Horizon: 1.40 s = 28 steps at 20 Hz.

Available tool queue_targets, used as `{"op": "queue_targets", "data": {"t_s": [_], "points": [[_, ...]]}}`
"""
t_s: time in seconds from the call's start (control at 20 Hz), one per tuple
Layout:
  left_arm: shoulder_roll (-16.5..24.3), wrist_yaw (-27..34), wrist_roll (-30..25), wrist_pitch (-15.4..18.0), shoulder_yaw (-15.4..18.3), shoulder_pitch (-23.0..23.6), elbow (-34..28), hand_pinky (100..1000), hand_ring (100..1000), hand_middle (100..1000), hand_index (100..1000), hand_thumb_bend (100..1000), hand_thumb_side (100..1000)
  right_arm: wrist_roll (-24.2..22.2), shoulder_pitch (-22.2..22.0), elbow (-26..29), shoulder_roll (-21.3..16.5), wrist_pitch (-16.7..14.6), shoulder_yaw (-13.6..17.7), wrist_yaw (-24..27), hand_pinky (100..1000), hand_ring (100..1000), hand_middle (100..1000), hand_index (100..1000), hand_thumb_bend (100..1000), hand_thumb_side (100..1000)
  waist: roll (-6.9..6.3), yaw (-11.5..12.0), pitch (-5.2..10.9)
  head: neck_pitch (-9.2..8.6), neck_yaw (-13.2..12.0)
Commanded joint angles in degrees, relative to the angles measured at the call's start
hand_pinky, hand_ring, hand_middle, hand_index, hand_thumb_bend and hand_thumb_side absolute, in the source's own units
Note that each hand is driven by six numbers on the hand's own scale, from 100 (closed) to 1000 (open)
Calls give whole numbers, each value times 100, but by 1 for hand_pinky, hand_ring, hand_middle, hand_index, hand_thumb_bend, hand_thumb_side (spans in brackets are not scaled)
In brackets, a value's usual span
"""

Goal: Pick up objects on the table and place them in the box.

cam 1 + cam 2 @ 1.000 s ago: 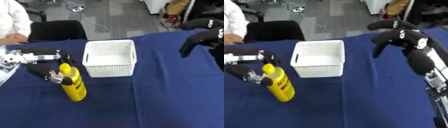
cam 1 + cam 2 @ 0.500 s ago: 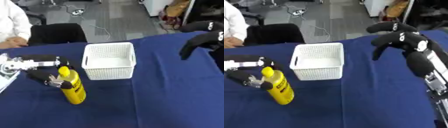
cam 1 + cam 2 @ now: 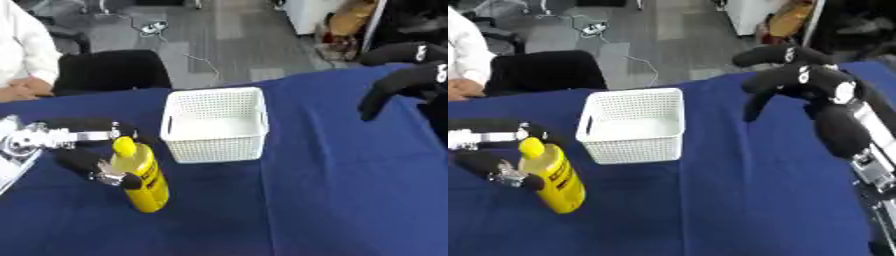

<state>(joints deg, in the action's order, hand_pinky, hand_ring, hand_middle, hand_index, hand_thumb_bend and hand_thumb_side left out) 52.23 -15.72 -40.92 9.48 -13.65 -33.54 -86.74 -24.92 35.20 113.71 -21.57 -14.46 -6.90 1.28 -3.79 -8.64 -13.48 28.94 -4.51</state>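
A yellow bottle [image 3: 145, 183] with a yellow cap stands upright on the blue table [image 3: 332, 200], left of centre. My left hand [image 3: 80, 161] reaches in from the left. One finger lies behind the bottle's neck and the thumb curls against its front, so the hand pinches the bottle. The white mesh box [image 3: 215, 124] stands just right of and behind the bottle, with nothing visible inside. My right hand [image 3: 798, 82] hangs above the table's right side, fingers drooping and relaxed, holding nothing.
A black chair [image 3: 109, 71] stands behind the table's far edge. A person in white sits at the far left, hands [image 3: 24, 88] resting at the table edge. Blue cloth lies bare to the right of the box and in front of it.
The whole picture has shifted slightly, so the camera moved. The left hand stays around the upright bottle, and the right hand hangs in much the same place.
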Motion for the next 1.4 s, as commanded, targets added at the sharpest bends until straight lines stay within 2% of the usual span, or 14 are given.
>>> {"op": "queue_targets", "data": {"t_s": [0.05, 0.75, 0.95, 1.4], "points": [[108, -65, -9, 40, 49, -53, 3, 742, 834, 893, 993, 692, 825, -21, 100, 88, -6, -5, 23, 15, 567, 516, 824, 763, 354, 1000, 7, -2, 111, -85, -2], [56, -86, -152, 44, 31, -60, 108, 670, 829, 903, 1000, 616, 760, -22, 102, 88, -3, -8, 26, 17, 567, 516, 824, 763, 354, 1000, 16, 0, 110, -58, -19], [41, -81, -177, 30, 29, -69, 143, 667, 828, 902, 1000, 585, 776, -24, 102, 88, -1, -8, 27, 16, 572, 519, 824, 763, 356, 1000, 21, 1, 106, -55, -14], [2, -159, -173, 56, 8, -105, 215, 676, 828, 900, 1000, 612, 786, -24, 109, 88, 13, -9, 30, 19, 572, 518, 825, 763, 355, 1000, 39, -4, 93, -69, 1]]}}
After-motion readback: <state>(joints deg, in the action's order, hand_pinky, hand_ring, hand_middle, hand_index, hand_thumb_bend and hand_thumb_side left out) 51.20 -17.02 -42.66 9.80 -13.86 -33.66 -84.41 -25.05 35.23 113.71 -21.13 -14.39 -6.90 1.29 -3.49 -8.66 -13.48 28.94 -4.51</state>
